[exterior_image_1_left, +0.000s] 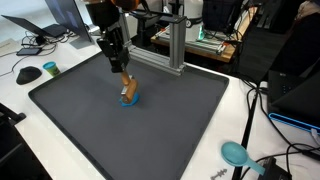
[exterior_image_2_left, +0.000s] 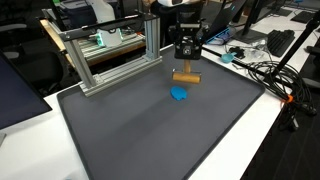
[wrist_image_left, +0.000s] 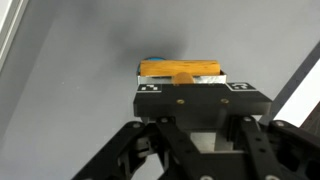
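Observation:
My gripper (exterior_image_1_left: 119, 68) hangs over a dark grey mat (exterior_image_1_left: 90, 125) and is shut on an orange-brown wooden roller (exterior_image_1_left: 126, 85). The roller sticks out below the fingertips, above a small blue object (exterior_image_1_left: 131, 99) on the mat. The roller and blue object do not touch. In an exterior view the gripper (exterior_image_2_left: 185, 62) holds the roller (exterior_image_2_left: 186, 77) level, with the blue object (exterior_image_2_left: 179, 94) in front of it. In the wrist view the roller (wrist_image_left: 180, 69) lies across the fingertips (wrist_image_left: 195, 92), and a sliver of blue (wrist_image_left: 152, 57) shows behind it.
An aluminium frame (exterior_image_1_left: 172, 45) stands at the back edge of the mat; it also shows in an exterior view (exterior_image_2_left: 105, 58). A teal round object (exterior_image_1_left: 235, 153) and cables lie off the mat's corner. A dark mouse (exterior_image_1_left: 50, 68) sits on the white table.

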